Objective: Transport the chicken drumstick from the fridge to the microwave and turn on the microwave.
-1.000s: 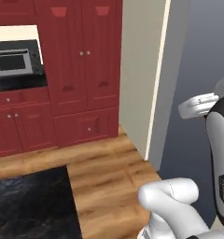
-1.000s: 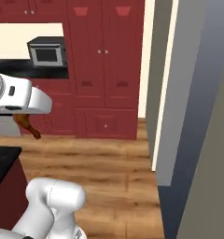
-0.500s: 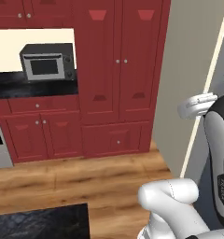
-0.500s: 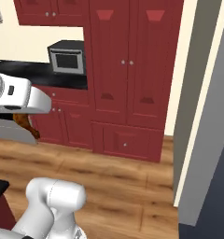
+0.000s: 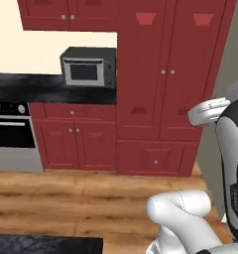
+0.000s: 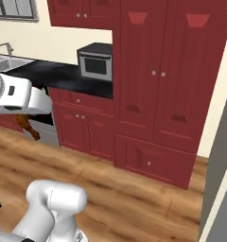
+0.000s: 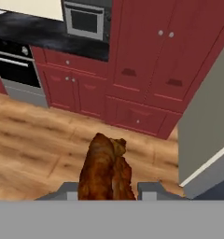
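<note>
My gripper (image 7: 108, 189) is shut on the brown chicken drumstick (image 7: 105, 167), which stands up between the two dark fingertips in the hand view. Seen from the right base view, the drumstick (image 6: 27, 125) hangs under the white hand at the left edge, above the wood floor. The black microwave (image 5: 89, 67) sits on the dark counter against the wall, well ahead of the gripper; its door is shut. The microwave (image 6: 96, 61) also appears left of the tall red cabinets. A grey side of the fridge (image 7: 205, 140) stands at the right.
Tall red cabinets (image 5: 170, 84) fill the wall right of the microwave. A built-in oven (image 5: 12, 134) sits below the black counter (image 5: 46, 89) at left, and a sink (image 6: 3, 60) lies further left. Wood floor (image 5: 81, 198) lies ahead; a black island top (image 5: 41, 245) is at bottom left.
The whole picture has shifted as the base drove: the microwave and cabinets slid toward the middle and the fridge side moved off right. The drumstick stays in the gripper.
</note>
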Robot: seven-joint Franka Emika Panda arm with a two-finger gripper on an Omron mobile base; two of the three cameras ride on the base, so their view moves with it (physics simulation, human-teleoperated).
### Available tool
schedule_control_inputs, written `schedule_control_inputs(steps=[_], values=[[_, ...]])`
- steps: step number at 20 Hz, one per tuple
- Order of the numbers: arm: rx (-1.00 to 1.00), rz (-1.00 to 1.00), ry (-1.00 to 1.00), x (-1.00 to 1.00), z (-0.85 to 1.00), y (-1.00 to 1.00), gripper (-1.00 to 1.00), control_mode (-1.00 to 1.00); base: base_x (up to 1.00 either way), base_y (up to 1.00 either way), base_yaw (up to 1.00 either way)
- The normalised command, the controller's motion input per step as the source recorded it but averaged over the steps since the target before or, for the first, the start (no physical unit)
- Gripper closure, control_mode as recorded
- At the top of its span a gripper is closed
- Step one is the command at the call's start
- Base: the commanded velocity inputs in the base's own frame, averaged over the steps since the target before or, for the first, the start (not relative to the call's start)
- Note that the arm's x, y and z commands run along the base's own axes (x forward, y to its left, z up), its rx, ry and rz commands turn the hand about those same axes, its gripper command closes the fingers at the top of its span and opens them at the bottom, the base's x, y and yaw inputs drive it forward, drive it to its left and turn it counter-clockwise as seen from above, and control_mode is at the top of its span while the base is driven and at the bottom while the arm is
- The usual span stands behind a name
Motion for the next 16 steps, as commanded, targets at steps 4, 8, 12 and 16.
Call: schedule_control_inputs(steps=[4, 8, 12, 16], values=[[0.00, 0.00, 0.00, 0.00, 0.00, 0.00, 1.00, 1.00, 0.20, -0.01, 0.53], [0.00, 0.00, 0.00, 0.00, 0.00, 0.00, 1.00, 1.00, 0.19, -0.06, 0.63], [0.00, 0.00, 0.00, 0.00, 0.00, 0.00, 1.00, 1.00, 0.42, -0.16, 0.63], [0.00, 0.00, 0.00, 0.00, 0.00, 0.00, 1.00, 1.00, 0.68, -0.32, 0.60]])
